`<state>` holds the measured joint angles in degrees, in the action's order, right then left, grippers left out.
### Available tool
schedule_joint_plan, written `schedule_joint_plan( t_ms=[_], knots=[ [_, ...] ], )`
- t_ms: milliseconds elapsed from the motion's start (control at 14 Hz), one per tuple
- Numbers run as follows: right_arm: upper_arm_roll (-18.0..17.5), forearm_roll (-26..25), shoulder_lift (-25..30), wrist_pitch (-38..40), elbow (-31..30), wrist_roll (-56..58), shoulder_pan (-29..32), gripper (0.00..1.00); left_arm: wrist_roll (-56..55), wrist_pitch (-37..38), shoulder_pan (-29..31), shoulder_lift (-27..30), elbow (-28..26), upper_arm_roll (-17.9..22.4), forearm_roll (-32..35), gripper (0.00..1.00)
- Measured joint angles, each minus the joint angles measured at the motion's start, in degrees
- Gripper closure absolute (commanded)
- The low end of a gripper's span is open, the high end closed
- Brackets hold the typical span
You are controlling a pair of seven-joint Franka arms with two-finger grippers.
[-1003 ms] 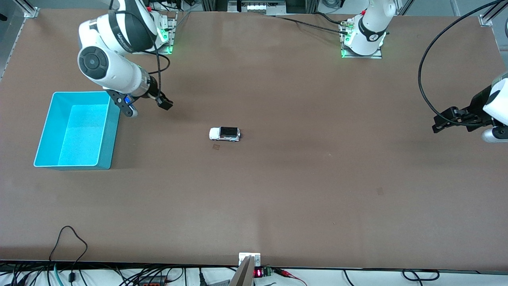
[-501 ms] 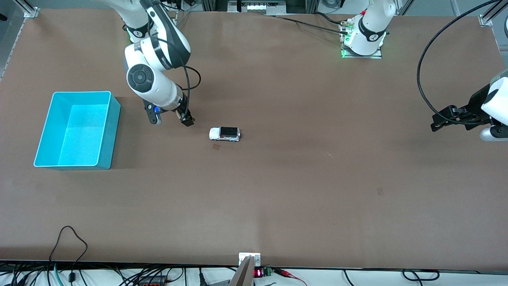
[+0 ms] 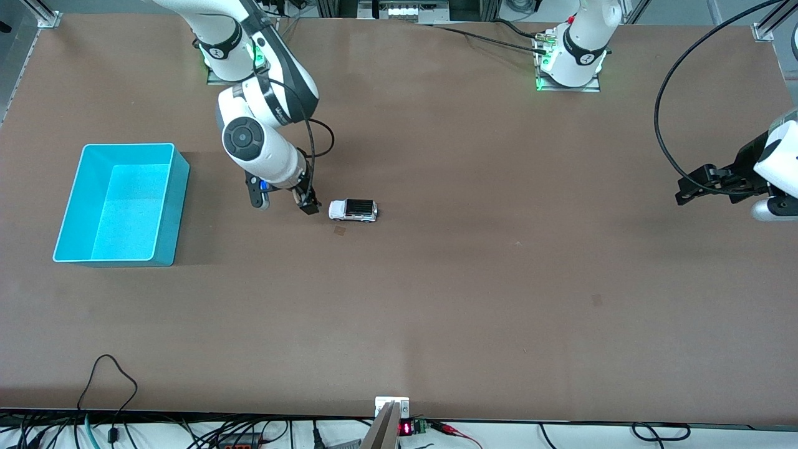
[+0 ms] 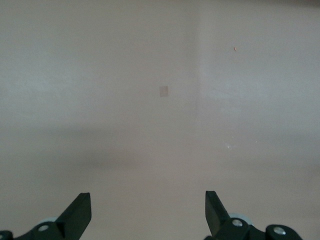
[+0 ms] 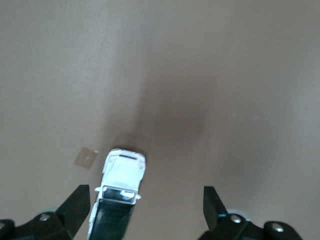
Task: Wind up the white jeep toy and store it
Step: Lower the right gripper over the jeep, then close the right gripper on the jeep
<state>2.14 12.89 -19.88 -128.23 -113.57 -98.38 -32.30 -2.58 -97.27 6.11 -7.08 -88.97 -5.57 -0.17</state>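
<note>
We see the white jeep toy [image 3: 353, 211] standing on its wheels on the brown tabletop [image 3: 436, 280], near the middle, well apart from the turquoise bin [image 3: 171, 206] that sits toward the right arm's end. A small tan patch [image 3: 340, 231] lies on the tabletop just beside the jeep, nearer to the front camera.

Our right hand [image 3: 307, 204] hangs low over the tabletop just beside the jeep's white hood end, between the jeep and the bin. Its fingers [image 5: 75, 202] are spread wide and hold nothing; in the right wrist view the jeep [image 5: 119, 192] shows between them, close to one finger.

Our left hand [image 3: 686, 192] waits over the tabletop toward the left arm's end, well apart from the jeep, fingers [image 4: 80, 212] wide apart and empty.
</note>
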Motion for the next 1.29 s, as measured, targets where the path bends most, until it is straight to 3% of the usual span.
schedule_joint_plan(
  t_ms=[501,1289],
  knots=[
    [-0.01,4.27,-6.25,-8.24,2.24,-3.48,-2.03,0.0,0.0,0.79,0.0,0.0,0.0,0.0,0.0,0.0],
    [-1.07,4.67,-13.08,-14.76,4.33,-11.11,-3.76,0.0,0.0,0.86,0.01,-0.01,0.0,0.09,0.0,0.0]
  ],
)
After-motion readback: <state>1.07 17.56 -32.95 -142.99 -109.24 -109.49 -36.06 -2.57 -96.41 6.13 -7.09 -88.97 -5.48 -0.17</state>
